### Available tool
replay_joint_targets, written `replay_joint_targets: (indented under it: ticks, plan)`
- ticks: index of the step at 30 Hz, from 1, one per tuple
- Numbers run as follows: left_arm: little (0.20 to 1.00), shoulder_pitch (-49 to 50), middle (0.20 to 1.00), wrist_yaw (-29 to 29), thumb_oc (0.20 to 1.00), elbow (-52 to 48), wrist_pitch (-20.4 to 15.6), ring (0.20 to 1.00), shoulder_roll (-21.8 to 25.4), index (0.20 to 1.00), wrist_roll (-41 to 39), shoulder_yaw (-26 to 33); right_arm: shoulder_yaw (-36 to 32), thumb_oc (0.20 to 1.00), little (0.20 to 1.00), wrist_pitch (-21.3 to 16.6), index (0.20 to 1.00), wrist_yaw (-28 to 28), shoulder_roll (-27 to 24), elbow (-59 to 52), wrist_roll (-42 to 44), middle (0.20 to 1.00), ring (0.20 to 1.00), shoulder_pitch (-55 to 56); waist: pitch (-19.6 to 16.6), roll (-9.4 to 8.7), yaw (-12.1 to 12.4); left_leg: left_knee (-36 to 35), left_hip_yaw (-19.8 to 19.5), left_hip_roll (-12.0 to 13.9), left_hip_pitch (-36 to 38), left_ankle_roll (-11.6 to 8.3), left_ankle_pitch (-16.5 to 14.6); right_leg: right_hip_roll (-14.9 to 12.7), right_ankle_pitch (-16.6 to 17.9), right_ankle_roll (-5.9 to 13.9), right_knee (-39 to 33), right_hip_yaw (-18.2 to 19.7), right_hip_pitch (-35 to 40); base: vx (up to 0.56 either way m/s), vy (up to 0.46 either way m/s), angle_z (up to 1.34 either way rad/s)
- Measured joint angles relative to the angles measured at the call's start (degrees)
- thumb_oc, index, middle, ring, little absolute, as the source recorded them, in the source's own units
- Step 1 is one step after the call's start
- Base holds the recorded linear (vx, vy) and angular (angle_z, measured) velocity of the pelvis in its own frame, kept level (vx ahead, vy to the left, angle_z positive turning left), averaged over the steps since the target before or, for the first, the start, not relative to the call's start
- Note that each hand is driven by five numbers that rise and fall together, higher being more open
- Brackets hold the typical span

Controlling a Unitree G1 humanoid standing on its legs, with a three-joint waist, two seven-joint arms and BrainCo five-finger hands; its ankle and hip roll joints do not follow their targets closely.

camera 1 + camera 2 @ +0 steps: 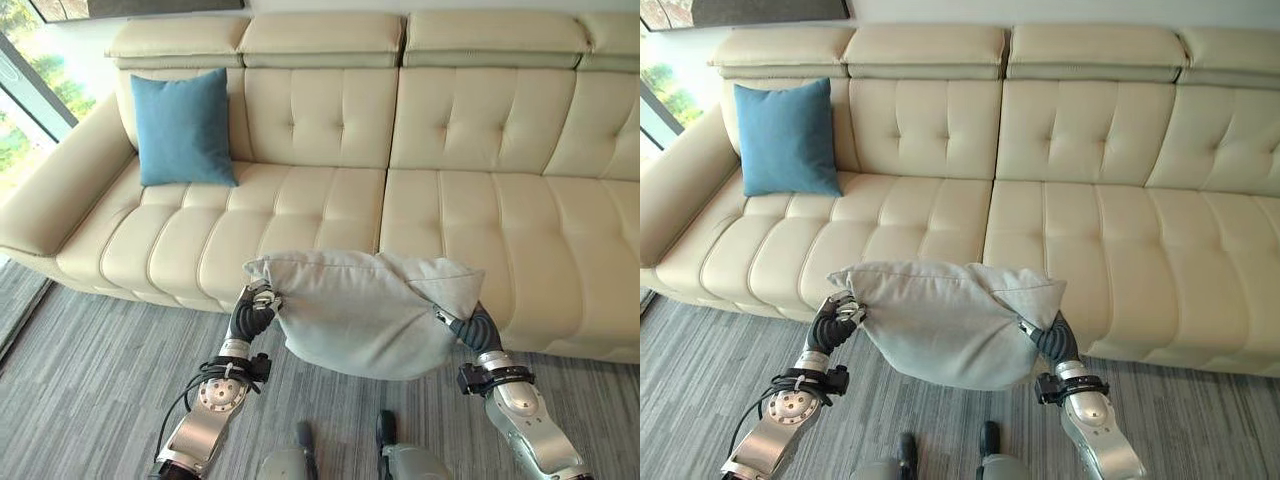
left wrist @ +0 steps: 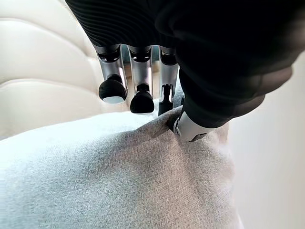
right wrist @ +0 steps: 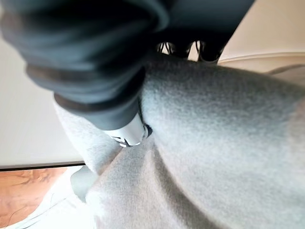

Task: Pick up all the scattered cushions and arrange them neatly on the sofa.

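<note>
A blue cushion point(image 1: 183, 128) is seen at the far left of the cream sofa point(image 1: 470, 215), stood upright on the seat and leaned against the backrest beside the left armrest. The rest of the seat, over to the right, is left bare. The sofa is set on a grey striped carpet point(image 1: 90, 360).

In front of the sofa's front edge, roughly at its middle, a light grey cushion point(image 1: 365, 312) is held in the air between the two hands, clear of the carpet and hung just before the seat edge. It sags downward between its two gripped ends.

The cushion's left corner is pinched by the left hand point(image 1: 255, 310): in the left wrist view the thumb point(image 2: 183, 128) is pressed onto the grey fabric, while the dark-tipped fingers point(image 2: 142, 101) are curled down on the other side of the edge, with the sofa's cream leather seen past them.

The cushion's right end is gripped by the right hand point(image 1: 468, 322). In the right wrist view the thumb point(image 3: 126, 136) is dug into a fold of the fabric, and the fingers point(image 3: 209, 50) are wrapped over the far side of the cushion, their tips being hidden by it.
</note>
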Motion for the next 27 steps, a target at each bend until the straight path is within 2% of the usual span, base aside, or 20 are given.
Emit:
replay_joint_targets:
  ticks: [3, 5, 6, 7, 8, 9, 10, 11, 13, 14, 15, 16, 19, 20, 22, 23, 24, 25, 26, 27]
  plan:
    - [0.2, -0.07, 0.2, 0.0, 0.2, 0.06, 0.37, 0.2, -0.62, 0.2, 0.0, 0.1, -0.16, 0.2, 0.2, 0.01, 0.2, -0.46, 0.14, -0.01, 0.0, 0.2, 0.2, -0.07, 1.5, 0.56, 1.51, -4.62, -1.24, -0.32, -3.34, -0.42, 1.29, 0.77, 0.06, -0.07, -2.51, 2.11, 0.56, 0.25, 0.058, -0.39]
    - [0.2, 0.14, 0.2, -0.01, 0.2, 0.05, 1.03, 0.2, -1.02, 0.2, 0.01, 0.11, -0.15, 0.2, 0.2, 0.12, 0.2, -0.46, -0.06, -0.11, -0.03, 0.2, 0.2, 0.28, 2.14, 1.51, 2.4, -6.67, -1.32, 0.84, -2.35, -0.68, 1.44, 1.63, 0.04, 0.21, -4.47, 4.15, 1.94, 0.44, 0.159, -0.68]
    - [0.2, 0.6, 0.2, -0.02, 0.2, 0.05, 1.23, 0.2, -1.46, 0.2, 0.01, 0.15, 0.07, 0.2, 0.2, 0.12, 0.2, -0.41, -0.73, -0.45, -0.09, 0.2, 0.2, 0.54, 1.97, 2.86, 2.64, -6.5, -1.28, 1.63, -1.38, -1.61, 0.12, 2.49, 0.01, 1.09, -6.69, 5.37, 3.02, 0.34, 0.139, -0.94]
    - [0.2, 0.56, 0.2, -0.05, 0.2, 0.21, 1.48, 0.2, -1.77, 0.2, 0.0, 0.58, 0.51, 0.2, 0.2, 0.23, 0.2, -0.53, -0.85, -0.41, -0.15, 0.2, 0.2, 0.19, 2.14, 3.0, 2.91, -6.32, -1.09, 1.58, -1.22, -1.31, 1.54, 2.21, -1.33, 3.08, -8.44, 8.29, 3.7, 0.24, 0.115, -1.07]
    - [0.2, 0.83, 0.2, -0.14, 0.2, 0.02, 1.62, 0.2, -2.01, 0.2, 0.0, 1.67, 0.85, 0.2, 0.2, 0.26, 0.2, -0.3, -0.86, -0.71, -0.35, 0.2, 0.2, 0.0, 2.17, 3.33, 4.09, -6.71, -0.37, 1.63, -1.23, -0.89, 1.4, 2.74, -3.33, 4.58, -7.07, 9.66, 2.97, 0.22, 0.119, -1.13]
    - [0.2, 0.93, 0.2, -0.2, 0.2, -0.38, 1.81, 0.2, -1.72, 0.2, 0.0, 2.26, 0.86, 0.2, 0.2, 0.42, 0.2, 0.12, -0.7, -1.22, -0.64, 0.2, 0.2, 0.2, 2.53, 3.71, 4.6, -6.37, 1.54, 2.44, -1.19, 0.14, 2.14, 3.27, -4.93, 6.16, -1.55, 8.68, 1.38, 0.42, 0.247, -0.83]
    - [0.2, 0.97, 0.2, -0.37, 0.2, -0.72, 1.82, 0.2, -0.43, 0.2, 0.0, 2.32, 0.98, 0.2, 0.2, 0.93, 0.2, 0.61, 0.48, -1.49, -0.96, 0.2, 0.2, 1.51, 2.72, 2.18, 4.14, -3.68, 3.29, 1.69, -0.84, 0.86, 2.09, 2.18, -10.7, 7.06, 9.18, 6.48, 2.29, 0.41, 0.266, -0.5]
    - [0.2, 1.01, 0.2, -0.4, 0.2, -1.01, 1.78, 0.2, 0.44, 0.2, -0.04, 2.5, 1.15, 0.2, 0.2, 1.13, 0.2, 0.88, 1.38, -1.46, -1.01, 0.2, 0.2, 1.78, 2.58, 0.29, 4.33, -1.29, 4.62, 0.68, -1.01, 2.32, 1.18, 0.81, -13.1, 6.32, 12.44, 6.46, 3.72, 0.36, 0.257, -0.32]
    - [0.2, 1.05, 0.2, -0.59, 0.2, -1.22, 1.31, 0.2, 3.25, 0.2, -0.11, 3.2, 1.27, 0.2, 0.2, 1.15, 0.2, 2.08, 3.28, -1.85, -1.03, 0.2, 0.2, 1.74, 1.0, -4.85, 5.68, 3.01, 7.5, -2.35, -3.27, 5.62, -0.94, -3.18, -14.37, 5.15, 11.2, 7.22, 5.67, 0.12, 0.119, -0.53]
    - [0.2, 0.75, 0.2, -0.95, 0.2, -1.17, 1.36, 0.2, 3.68, 0.2, -0.31, 4.37, 1.75, 0.2, 0.2, 1.24, 0.2, 2.5, 3.42, -2.14, -1.05, 0.2, 0.2, 0.56, 1.46, -5.46, 6.2, 3.96, 7.94, -2.81, -4.0, 7.62, -0.94, -4.26, -14.74, 7.29, 9.88, 7.15, 6.06, 0.1, 0.124, -0.53]
    - [0.2, 0.67, 0.2, -0.95, 0.2, -1.18, 1.49, 0.2, 3.57, 0.2, -0.33, 4.86, 1.92, 0.2, 0.2, 1.3, 0.2, 2.71, 3.28, -2.37, -1.07, 0.2, 0.2, -0.24, 1.83, -4.78, 6.24, 4.06, 8.05, -2.43, -4.46, 10.06, 0.67, -4.02, -14.1, 7.98, 9.24, 7.63, 5.94, 0.14, 0.163, -0.4]
    - [0.2, 0.4, 0.2, -1.09, 0.2, -1.05, 1.49, 0.2, 3.77, 0.2, -0.32, 5.14, 1.99, 0.2, 0.2, 1.34, 0.2, 2.87, 3.43, -2.53, -1.08, 0.2, 0.2, -0.61, 2.18, -4.75, 5.65, 4.44, 8.28, -2.85, -4.57, 11.3, 0.91, -3.83, -12.91, 8.84, 8.91, 7.92, 5.72, 0.12, 0.15, -0.35]
    - [0.2, 0.34, 0.2, -1.28, 0.2, -1.02, 1.53, 0.2, 3.86, 0.2, -0.31, 5.51, 2.26, 0.2, 0.2, 1.44, 0.2, 2.82, 3.29, -2.52, -1.09, 0.2, 0.2, -1.19, 2.27, -3.91, 4.53, 3.03, 8.25, -3.0, -3.54, 12.42, 2.01, -3.64, -11.68, 10.73, 18.22, 7.8, 0.74, 0.14, 0.137, -0.21]
    - [0.2, 0.25, 0.2, -1.13, 0.2, -0.91, 1.57, 0.2, 3.65, 0.2, -0.31, 5.61, 2.25, 0.2, 0.2, 1.39, 0.2, 2.7, 3.24, -2.61, -1.12, 0.2, 0.2, -1.77, 3.28, -2.78, 3.59, -0.18, 8.45, -2.95, -0.3, 13.86, 3.33, -3.87, -12.4, 10.72, 27.77, 6.58, -4.78, 0.24, 0.112, -0.02]
    - [0.2, 0.21, 0.2, -1.13, 0.2, -0.97, 1.6, 0.2, 3.6, 0.2, -0.3, 5.47, 2.16, 0.2, 0.2, 1.39, 0.2, 2.63, 3.04, -2.84, -1.12, 0.2, 0.2, -1.63, 3.38, -2.33, 3.07, -0.48, 8.19, -2.93, 0.1, 13.88, 3.37, -3.83, -12.63, 10.64, 27.39, 6.07, -5.22, 0.14, 0.039, -0.11]
    - [0.2, 0.12, 0.2, -0.92, 0.2, -0.92, 1.37, 0.2, 3.17, 0.2, -0.32, 6.32, 2.74, 0.2, 0.2, 1.35, 0.2, 2.77, 2.33, -2.83, -1.11, 0.2, 0.2, -2.89, 4.19, -1.17, 2.7, -2.16, 8.78, -2.7, 2.62, 13.79, 2.69, -4.66, -13.04, 10.35, 23.04, 1.81, -9.09, 0.16, -0.016, -0.2]
    - [0.2, 0.15, 0.2, -0.83, 0.2, -0.97, 1.42, 0.2, 2.92, 0.2, -0.31, 6.41, 2.72, 0.2, 0.2, 1.34, 0.2, 2.76, 2.22, -2.93, -1.1, 0.2, 0.2, -2.97, 4.51, -0.53, 2.29, -2.44, 9.01, -2.53, 3.29, 13.71, 2.77, -4.53, -11.86, 10.22, 19.86, 0.75, -9.49, 0.22, -0.032, -0.12]
    - [0.2, 0.11, 0.2, -0.92, 0.2, -0.95, 1.28, 0.2, 2.92, 0.2, -0.29, 6.49, 2.95, 0.2, 0.2, 1.35, 0.2, 2.56, 2.05, -2.96, -1.05, 0.2, 0.2, -2.59, 4.58, -0.47, 1.55, -2.69, 8.69, -2.71, 4.38, 13.42, 1.92, -4.6, -9.09, 9.84, 16.52, -0.07, -11.23, 0.31, -0.058, -0.01]
    - [0.2, 0.28, 0.2, -0.76, 0.2, -0.63, 0.85, 0.2, 2.42, 0.2, -0.3, 7.32, 3.77, 0.2, 0.2, 1.31, 0.2, 2.69, 1.83, -3.09, -1.04, 0.2, 0.2, -3.1, 4.71, -0.08, 1.78, -2.84, 8.96, -2.73, 4.75, 12.72, 0.1, -4.58, -7.06, 10.52, 13.45, -0.81, -13.56, 0.32, -0.103, -0.06]
    - [0.2, 0.0, 0.2, -0.44, 0.2, 0.28, 0.85, 0.2, 1.73, 0.2, -0.27, 7.59, 3.77, 0.2, 0.2, 1.32, 0.2, 3.16, 1.92, -2.96, -1.05, 0.2, 0.2, -3.65, 5.09, 0.24, 1.6, -3.53, 9.21, -2.8, 5.79, 11.86, 0.35, -5.07, -1.93, 11.49, 3.2, -2.61, -14.08, 0.34, -0.126, -0.12]
